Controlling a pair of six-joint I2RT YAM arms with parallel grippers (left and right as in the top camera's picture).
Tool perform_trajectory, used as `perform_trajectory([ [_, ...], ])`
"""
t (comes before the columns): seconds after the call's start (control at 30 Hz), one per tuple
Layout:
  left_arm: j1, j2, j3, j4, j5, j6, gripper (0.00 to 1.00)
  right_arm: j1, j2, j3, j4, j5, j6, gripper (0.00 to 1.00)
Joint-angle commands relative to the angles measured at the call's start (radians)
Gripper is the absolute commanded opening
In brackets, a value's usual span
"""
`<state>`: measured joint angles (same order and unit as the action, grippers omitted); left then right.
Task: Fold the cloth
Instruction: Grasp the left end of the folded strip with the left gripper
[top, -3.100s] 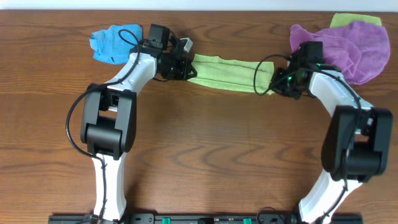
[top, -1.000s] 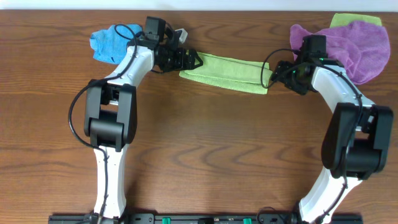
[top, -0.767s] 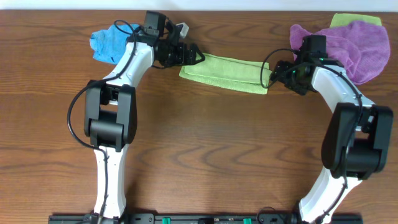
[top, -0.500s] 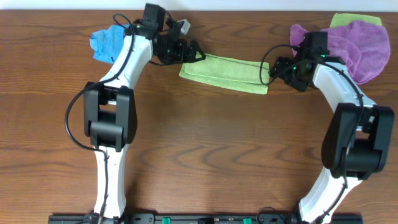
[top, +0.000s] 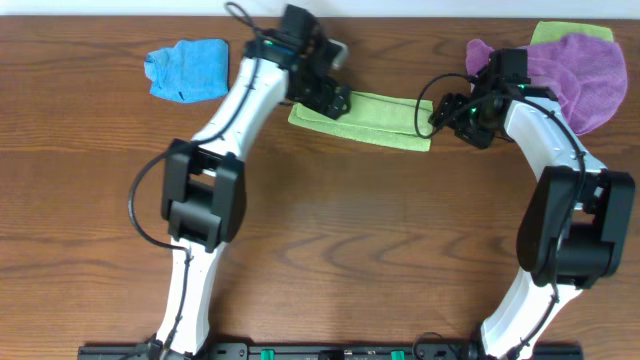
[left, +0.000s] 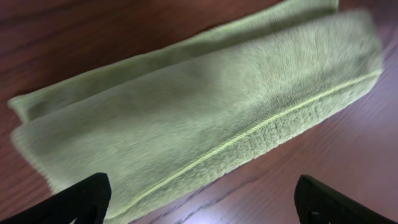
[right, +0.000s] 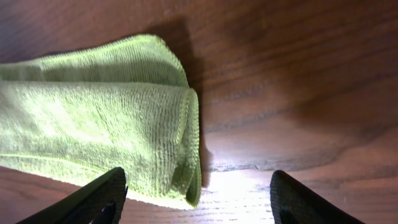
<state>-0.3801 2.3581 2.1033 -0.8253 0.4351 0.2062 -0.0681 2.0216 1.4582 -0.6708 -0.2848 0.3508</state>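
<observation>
The cloth (top: 365, 118) lies as a folded strip near the desk's (top: 320, 230) far edge. Left jaws and right jaws hang apart, empty, over its two ends. Pinching only the top layer could peel the fold open; uneven lifts would skew the edges.

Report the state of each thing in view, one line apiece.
Lime-green microfibre cloth: folded into a long strip, flat on the table, not gripped.
Bright blue cloth: crumpled, untouched.
Large purple cloth: bunched, partly covering another green cloth.
Left gripper: open, over the strip's left end.
Right gripper: open, at the strip's right end.
</observation>
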Motion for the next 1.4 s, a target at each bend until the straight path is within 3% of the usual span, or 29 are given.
perform_trajectory([
  [0.0, -0.007, 0.003, 0.013, 0.008, -0.129, 0.052, 0.96, 0.004, 0.01, 0.014, -0.013, -0.011, -0.025, 0.74],
  [0.23, 0.004, 0.042, 0.013, 0.037, -0.208, 0.053, 0.96, 0.004, 0.01, 0.014, -0.062, -0.007, -0.084, 0.74],
  [0.67, 0.005, 0.077, 0.013, 0.149, -0.19, 0.043, 1.0, 0.004, 0.01, 0.014, -0.091, 0.043, -0.114, 0.75],
  [0.87, 0.006, 0.078, 0.013, 0.142, -0.168, 0.032, 0.83, 0.004, 0.01, 0.014, -0.092, 0.049, -0.124, 0.75],
  [0.9, 0.005, 0.078, 0.013, 0.138, -0.155, 0.032, 0.77, 0.004, 0.01, 0.014, -0.092, 0.049, -0.124, 0.74],
  [0.97, 0.005, 0.078, 0.013, 0.13, -0.14, 0.014, 0.53, 0.004, 0.01, 0.014, -0.092, 0.05, -0.132, 0.73],
  [1.0, 0.005, 0.078, 0.013, 0.123, -0.138, -0.002, 0.36, 0.004, 0.01, 0.014, -0.093, 0.053, -0.132, 0.73],
  [1.1, 0.005, 0.078, 0.013, 0.102, -0.138, -0.063, 0.06, 0.004, 0.01, 0.014, -0.093, 0.06, -0.132, 0.71],
  [1.37, 0.005, 0.078, 0.013, 0.051, -0.152, -0.133, 0.06, 0.004, 0.01, 0.014, -0.093, 0.06, -0.132, 0.66],
])
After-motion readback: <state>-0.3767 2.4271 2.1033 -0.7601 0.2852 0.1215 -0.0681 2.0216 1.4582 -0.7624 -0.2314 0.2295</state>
